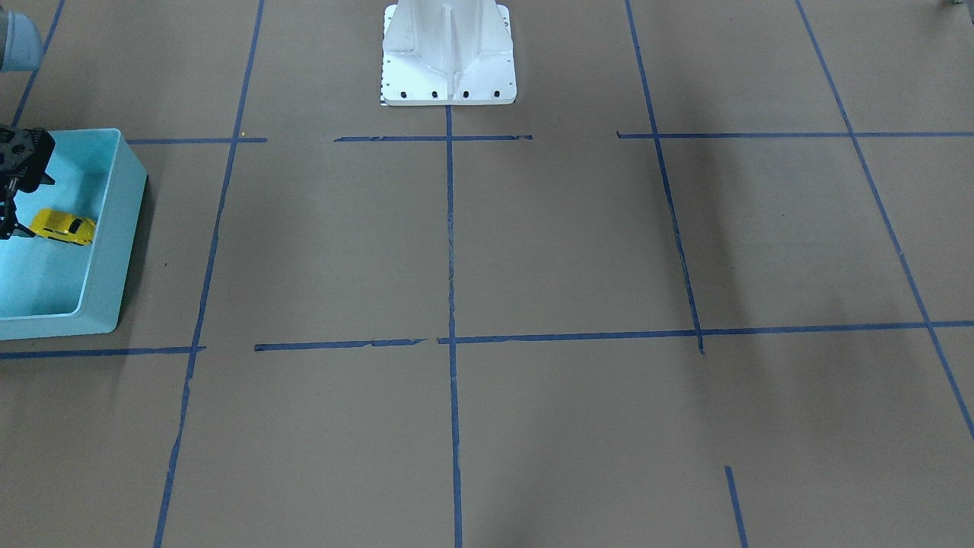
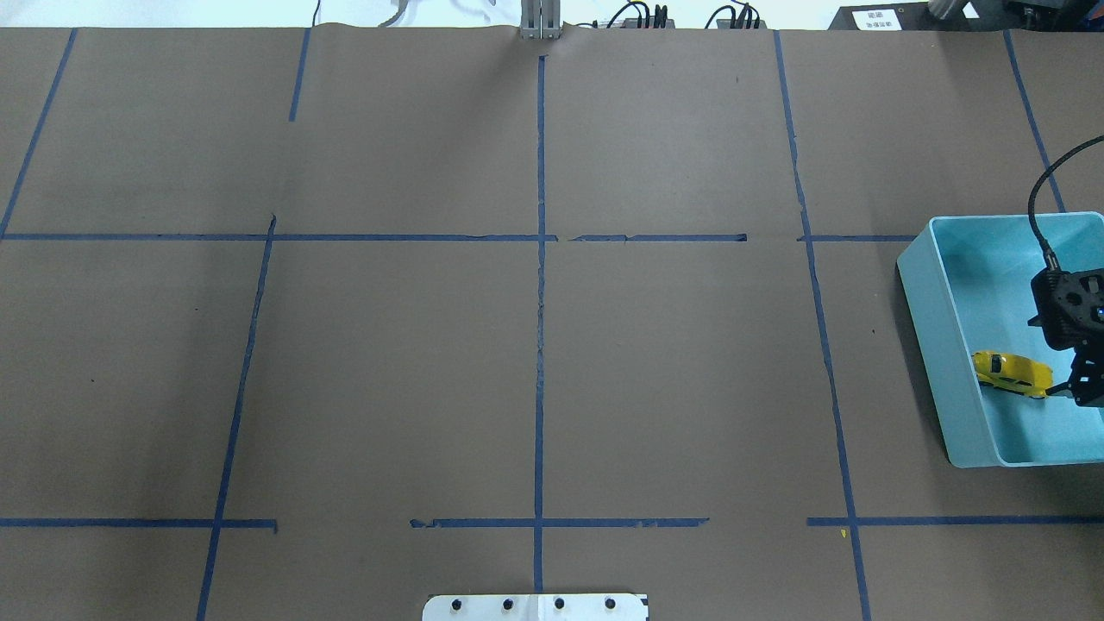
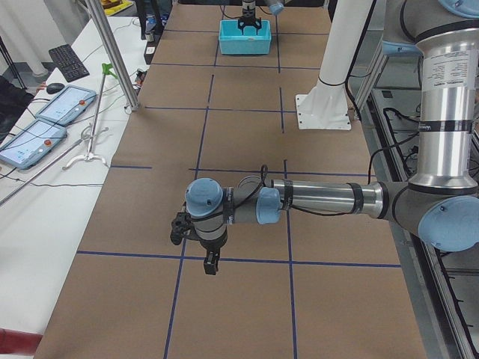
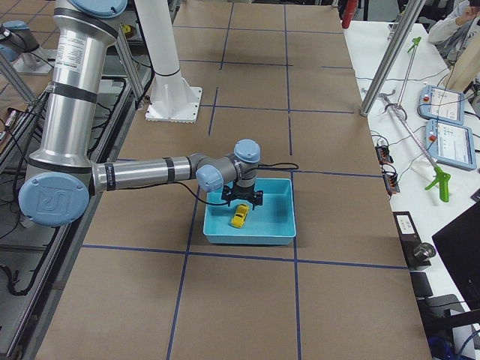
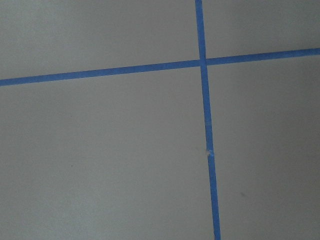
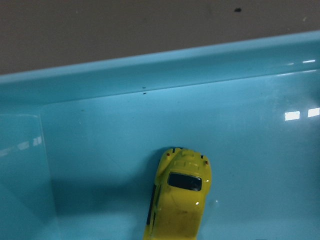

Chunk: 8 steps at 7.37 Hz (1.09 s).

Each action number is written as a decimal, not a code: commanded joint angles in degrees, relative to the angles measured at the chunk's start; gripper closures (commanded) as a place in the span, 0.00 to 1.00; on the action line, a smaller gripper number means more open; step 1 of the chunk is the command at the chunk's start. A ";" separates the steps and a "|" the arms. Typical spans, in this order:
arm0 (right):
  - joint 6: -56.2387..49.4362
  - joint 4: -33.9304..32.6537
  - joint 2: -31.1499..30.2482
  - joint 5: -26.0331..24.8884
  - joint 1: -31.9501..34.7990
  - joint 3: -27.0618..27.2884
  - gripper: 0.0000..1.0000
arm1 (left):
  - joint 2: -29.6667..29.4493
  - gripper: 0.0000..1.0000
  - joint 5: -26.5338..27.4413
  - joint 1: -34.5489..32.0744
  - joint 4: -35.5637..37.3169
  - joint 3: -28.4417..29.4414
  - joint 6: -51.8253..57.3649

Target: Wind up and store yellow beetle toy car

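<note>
Overhead exterior: yellow beetle toy car (image 2: 1012, 373) inside blue bin (image 2: 931, 345), fingers (image 2: 1085, 381) beside

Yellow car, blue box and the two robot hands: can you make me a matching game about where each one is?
Things:
1 yellow beetle toy car
2 light blue bin
3 right gripper
4 left gripper

Places:
A over the table, near a blue tape cross
B lying inside the bin
C hanging just above the car
D at the robot's right end of the table

Pairs: 1-B, 2-D, 3-C, 4-A.
</note>
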 commanded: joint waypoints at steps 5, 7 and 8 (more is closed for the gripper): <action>-0.19 -25.66 8.11 3.93 26.88 -0.30 0.00 | 0.00 0.00 0.00 -0.01 -0.09 0.00 0.17; 0.08 -33.87 8.66 3.06 34.97 0.22 0.00 | 0.00 0.00 0.26 -0.01 -0.09 0.00 0.35; 0.69 -34.51 8.22 3.14 36.06 -0.47 0.00 | -0.09 0.00 0.35 -0.01 -0.09 0.00 0.35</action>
